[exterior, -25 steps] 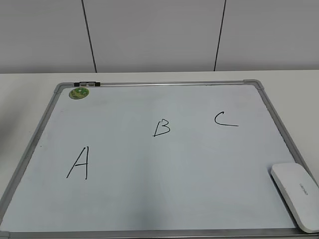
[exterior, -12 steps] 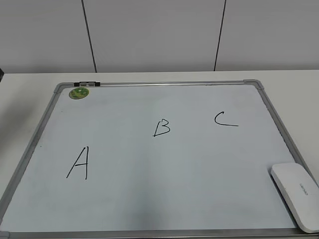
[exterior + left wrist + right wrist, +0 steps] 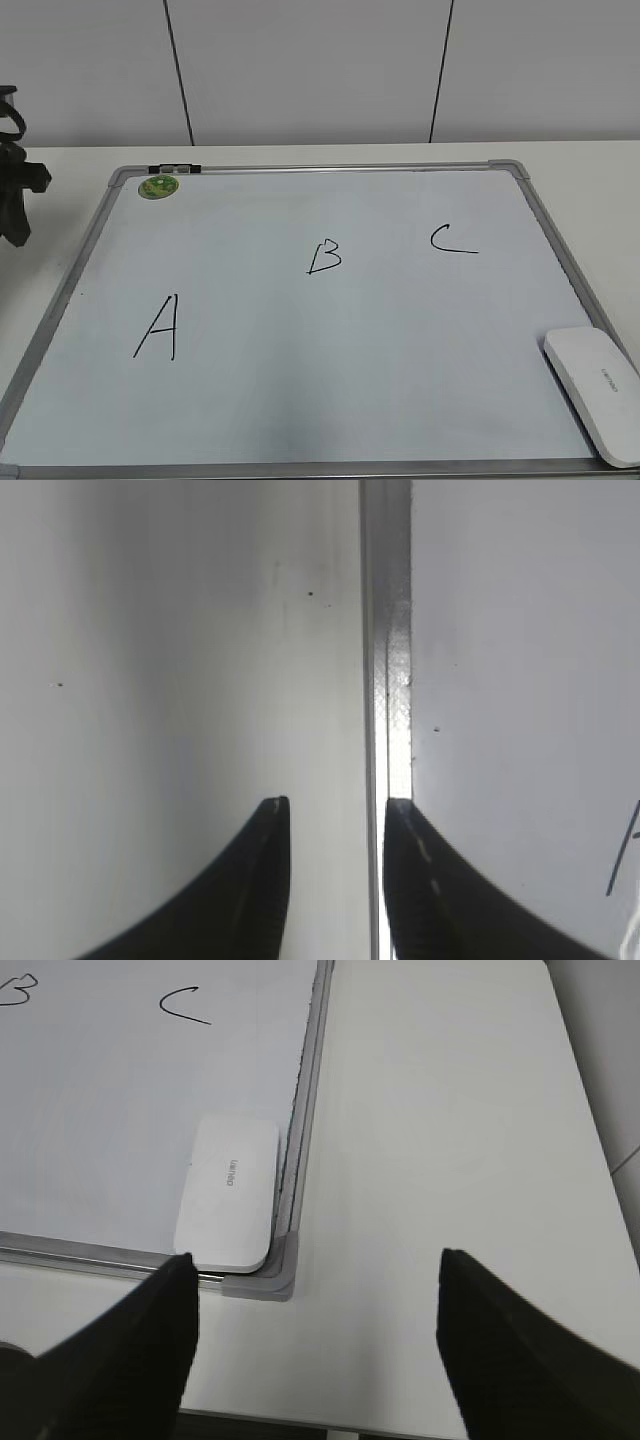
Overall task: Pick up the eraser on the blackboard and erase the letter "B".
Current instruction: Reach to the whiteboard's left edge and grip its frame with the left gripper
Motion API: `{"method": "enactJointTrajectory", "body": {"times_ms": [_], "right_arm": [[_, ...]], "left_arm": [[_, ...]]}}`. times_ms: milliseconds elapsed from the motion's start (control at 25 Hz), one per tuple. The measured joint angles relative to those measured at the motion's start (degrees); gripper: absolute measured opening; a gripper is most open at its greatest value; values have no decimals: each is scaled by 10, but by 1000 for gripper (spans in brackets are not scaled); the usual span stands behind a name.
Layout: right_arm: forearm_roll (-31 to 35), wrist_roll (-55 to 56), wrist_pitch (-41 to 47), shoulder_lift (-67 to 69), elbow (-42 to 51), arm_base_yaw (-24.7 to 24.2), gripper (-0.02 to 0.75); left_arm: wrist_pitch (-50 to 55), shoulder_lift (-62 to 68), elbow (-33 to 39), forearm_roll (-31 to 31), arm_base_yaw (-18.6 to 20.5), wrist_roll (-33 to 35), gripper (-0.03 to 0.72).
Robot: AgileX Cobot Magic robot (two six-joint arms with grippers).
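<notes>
Suddenly the left arm (image 3: 14, 170) pokes into the exterior view beyond the blackboard's (image 3: 330, 167) left frame, where a moment ago that spot was bare! Nothing else has budged: eraser, letters and the green magnet (image 3: 158, 186) sit exactly as they did.

Landmark is the blackboard, lying flat on the white surface (image 3: 580, 165). The eraser (image 3: 596, 393) rests on its near right corner, long side running along the right frame rail and just beside it, nothing touching it. The letter "B" (image 3: 324, 257) is mid-board, untouched, with the "A" (image 3: 157, 327) toward the near left and the "C" (image 3: 452, 240) toward the far right.

Over to the wrists: the left gripper (image 3: 337, 805) hangs above the board's left frame rail, its fingers (image 3: 262, 880) drawn close with only a slim gap, holding nothing. The right gripper (image 3: 312, 1260) hovers off the board's near right corner, fingers spread wide and empty, the eraser in plain sight ahead of them.

My read: that eraser looks a light, rigid plastic block, smooth and probably a bit slippery on top. Best pinch is across its narrow width at mid-length, on the two long sides. The frame rail crowds one flank, so the finger on that side has little room.
</notes>
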Motion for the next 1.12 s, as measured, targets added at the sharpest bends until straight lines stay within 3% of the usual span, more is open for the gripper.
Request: {"method": "enactJointTrajectory", "body": {"times_ms": [1120], "right_arm": [[-9, 0, -1, 0, 0, 0, 551]], "left_arm": [[-52, 119, -12, -20, -18, 4, 246]]}}
